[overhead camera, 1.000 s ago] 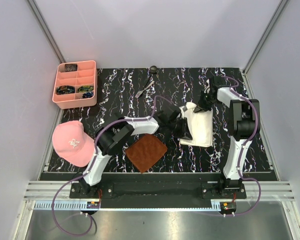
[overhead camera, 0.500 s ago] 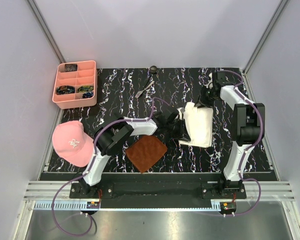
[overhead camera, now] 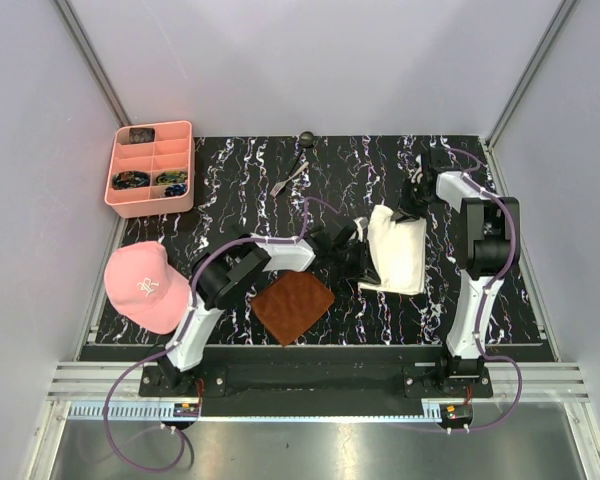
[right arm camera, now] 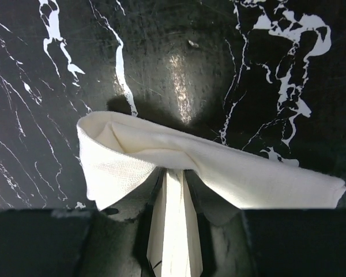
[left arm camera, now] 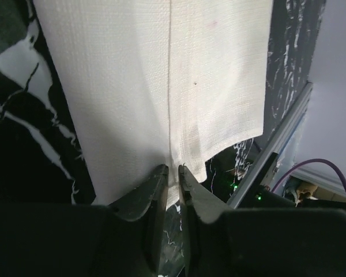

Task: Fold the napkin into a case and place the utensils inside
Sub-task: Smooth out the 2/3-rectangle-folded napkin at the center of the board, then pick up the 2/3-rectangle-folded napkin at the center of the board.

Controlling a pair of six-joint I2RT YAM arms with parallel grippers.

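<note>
left wrist view: left fingers (left arm camera: 153,190) pinch the napkin (left arm camera: 161,75) edge; right wrist view: right fingers (right arm camera: 197,231) clamp its fold above the worktop (right arm camera: 46,69).

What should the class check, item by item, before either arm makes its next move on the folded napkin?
1. The left gripper is shut on the edge of the napkin: ok.
2. The right gripper is shut on the napkin's raised end: ok.
3. Folding finished: not ok; the cloth is a broad rectangle with one end lifted in a loop.
4. The fork and spoon are apart from the cloth: ok, both lie toward the far side of the table.
5. The brown mat is apart from the napkin: ok.
6. Lower layers lined up: cannot tell.
</note>
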